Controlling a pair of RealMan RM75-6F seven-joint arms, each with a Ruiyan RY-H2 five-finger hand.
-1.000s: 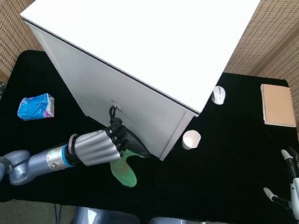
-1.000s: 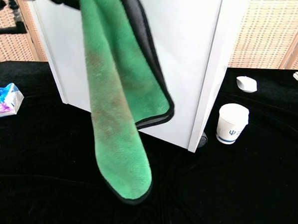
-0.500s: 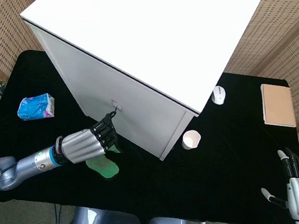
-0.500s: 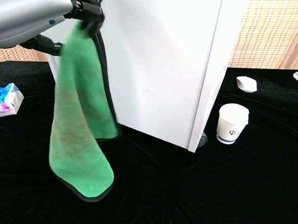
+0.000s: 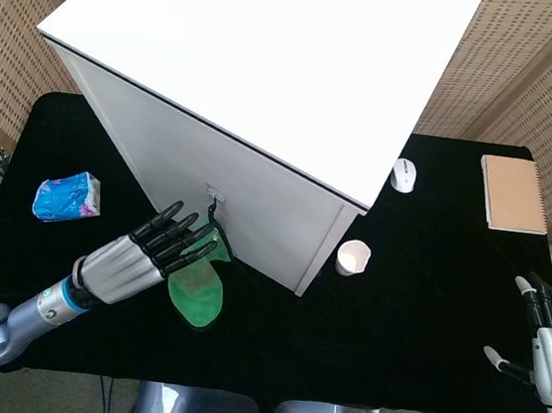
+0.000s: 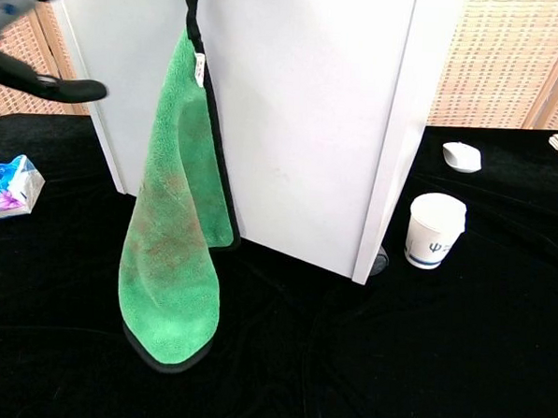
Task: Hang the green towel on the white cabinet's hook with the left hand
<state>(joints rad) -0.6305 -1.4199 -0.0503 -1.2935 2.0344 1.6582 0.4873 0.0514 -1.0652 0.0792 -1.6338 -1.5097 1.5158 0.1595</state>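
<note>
The left hand (image 5: 157, 248) has let go of the green towel (image 6: 173, 236) since half a second earlier and pulled back from the white cabinet (image 5: 269, 96), its fingers now spread apart and holding nothing. The towel hangs by its dark loop from the hook (image 5: 216, 200) on the cabinet's front face, draping down and out from the panel, its lower part over the black table (image 6: 421, 357) in front of the cabinet. In the chest view only dark fingers and part of the silver-grey palm of the left hand show, to the left of the towel and clear of it. The right hand (image 5: 548, 337) rests at the table's edge well to the right of the cabinet, fingers apart and empty. A paper cup (image 6: 435, 230) stands just beside the cabinet's right front corner, with a white mouse (image 6: 461, 156) farther back beside the cabinet's right side. A brown notebook (image 5: 513, 194) lies well right of the cabinet, and a blue tissue pack (image 5: 68, 196) lies to its left.
</note>
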